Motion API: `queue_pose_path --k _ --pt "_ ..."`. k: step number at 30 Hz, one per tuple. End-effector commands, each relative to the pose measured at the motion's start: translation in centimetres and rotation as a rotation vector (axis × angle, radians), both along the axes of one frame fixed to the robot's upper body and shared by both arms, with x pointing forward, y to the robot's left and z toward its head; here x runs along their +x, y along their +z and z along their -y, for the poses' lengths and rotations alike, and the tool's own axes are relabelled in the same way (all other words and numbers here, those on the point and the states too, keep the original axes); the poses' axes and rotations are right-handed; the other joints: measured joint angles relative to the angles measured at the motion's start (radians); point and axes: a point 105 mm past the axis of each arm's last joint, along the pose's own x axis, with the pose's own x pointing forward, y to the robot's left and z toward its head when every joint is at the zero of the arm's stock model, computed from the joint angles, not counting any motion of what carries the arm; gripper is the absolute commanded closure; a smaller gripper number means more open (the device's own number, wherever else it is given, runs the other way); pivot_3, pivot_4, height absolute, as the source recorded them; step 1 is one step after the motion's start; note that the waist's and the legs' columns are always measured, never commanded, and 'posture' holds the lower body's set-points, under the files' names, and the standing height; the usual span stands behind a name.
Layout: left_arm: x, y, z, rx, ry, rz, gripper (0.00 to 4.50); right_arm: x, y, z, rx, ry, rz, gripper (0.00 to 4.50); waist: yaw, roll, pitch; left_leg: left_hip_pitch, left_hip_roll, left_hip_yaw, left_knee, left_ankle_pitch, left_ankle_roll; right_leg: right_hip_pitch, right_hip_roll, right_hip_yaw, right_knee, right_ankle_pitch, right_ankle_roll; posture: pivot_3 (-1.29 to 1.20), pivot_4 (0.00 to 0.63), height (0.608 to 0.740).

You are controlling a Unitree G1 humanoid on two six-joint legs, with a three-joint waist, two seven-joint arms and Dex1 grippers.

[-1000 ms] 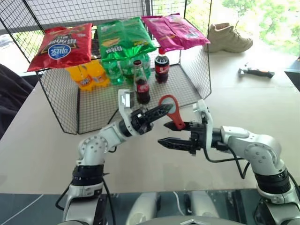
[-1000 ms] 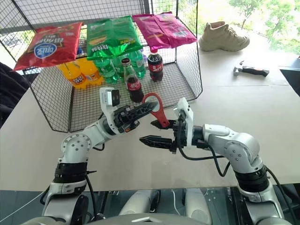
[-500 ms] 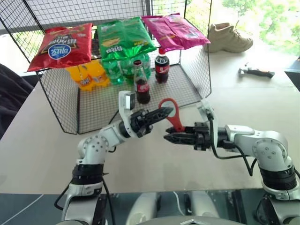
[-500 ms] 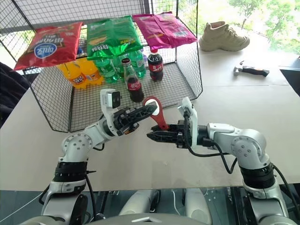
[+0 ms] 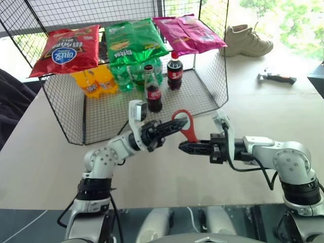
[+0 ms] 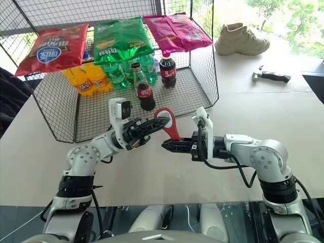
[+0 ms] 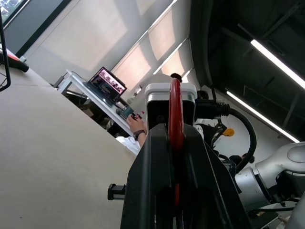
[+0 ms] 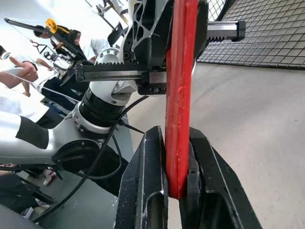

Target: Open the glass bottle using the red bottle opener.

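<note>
the left gripper [image 5: 174,125] is clamped on the ring end of the red bottle opener [image 5: 188,126], and the right gripper [image 5: 185,147] is clamped on the lower tip of its short handle, so the flat red tool hangs between them above the tabletop [image 5: 263,111]. behind them, inside the wire cage [image 5: 71,114], the glass bottle [image 5: 153,89] stands upright, slim and long-necked, with dark liquid, a red label and its small metal cap on.

table [image 5: 283,111] | wire rack [image 5: 71,119] | shoe [image 5: 248,40] | hammer [image 5: 276,77]
</note>
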Motion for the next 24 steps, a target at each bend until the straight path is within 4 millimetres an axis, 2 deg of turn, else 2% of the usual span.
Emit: queue_pose_path --k 1,4,5,7,8,13,15,17,21,24 --pt "0.3 -0.5 -0.2 0.051 0.042 0.010 3.63 -1.6 1.0 -0.9 0.048 0.084 0.040 4.50 0.000 0.000 0.000 0.000 0.000 0.000 0.000 0.000 0.000 0.000 0.000 0.000 0.000 0.000 0.000 0.00 0.150 0.732" --pt "0.8 -0.4 -0.5 0.054 0.082 0.014 2.09 -1.1 0.6 -0.7 0.041 0.035 0.049 4.50 0.000 0.000 0.000 0.000 0.000 0.000 0.000 0.000 0.000 0.000 0.000 0.000 0.000 0.000 0.000 0.00 0.150 0.732" --pt "1.0 -0.3 -0.6 0.054 0.093 0.015 1.77 -0.8 0.6 -0.5 0.040 0.011 0.058 4.50 0.000 0.000 0.000 0.000 0.000 0.000 0.000 0.000 0.000 0.000 0.000 0.000 0.000 0.000 0.000 0.00 0.150 0.732" --pt "1.0 -0.3 -0.7 0.054 0.101 0.016 0.64 -0.5 0.6 -0.4 0.041 -0.014 0.070 4.50 0.000 0.000 0.000 0.000 0.000 0.000 0.000 0.000 0.000 0.000 0.000 0.000 0.000 0.000 0.000 0.00 0.150 0.732" --pt "0.8 -0.1 -1.0 0.047 0.101 0.014 0.31 -0.1 0.3 0.0 0.021 -0.054 0.093 4.50 0.000 0.000 0.000 0.000 0.000 0.000 0.000 0.000 0.000 0.000 0.000 0.000 0.000 0.000 0.000 0.00 0.150 0.732" --pt "-0.1 0.0 -2.1 0.045 0.161 0.006 0.31 1.8 -1.6 2.6 -0.085 -0.248 0.214 4.50 0.000 0.000 0.000 0.000 0.000 0.000 0.000 0.000 0.000 0.000 0.000 0.000 -0.001 0.000 0.000 0.00 0.150 0.732" --pt "-0.1 0.0 -2.7 0.047 0.223 0.007 0.31 2.6 -1.9 3.7 -0.106 -0.337 0.258 4.50 0.001 0.000 0.000 0.000 0.000 0.000 0.000 0.000 0.001 0.000 0.000 0.000 -0.001 0.000 0.000 0.00 0.150 0.732" --pt "0.5 -0.3 -3.3 0.075 0.337 0.030 0.31 4.0 -2.0 5.0 -0.157 -0.457 0.374 4.50 0.001 0.000 0.000 0.000 0.000 0.000 0.000 0.000 0.000 0.000 0.000 0.000 -0.001 0.000 0.000 0.00 0.150 0.732" --pt "1.1 -0.9 -3.8 0.151 0.486 0.094 0.31 6.1 -1.4 6.8 -0.233 -0.633 0.604 4.50 0.004 0.000 0.000 0.001 0.000 0.002 0.001 0.000 0.000 0.001 0.000 0.000 0.000 0.000 0.000 0.00 0.150 0.732" --pt "2.3 -1.2 -4.7 0.201 0.656 0.173 0.31 7.5 0.2 8.2 -0.304 -0.759 0.868 4.50 0.007 0.000 0.000 0.002 0.000 0.003 0.001 0.000 0.000 0.001 0.000 0.001 0.000 0.000 0.000 0.00 0.150 0.732"
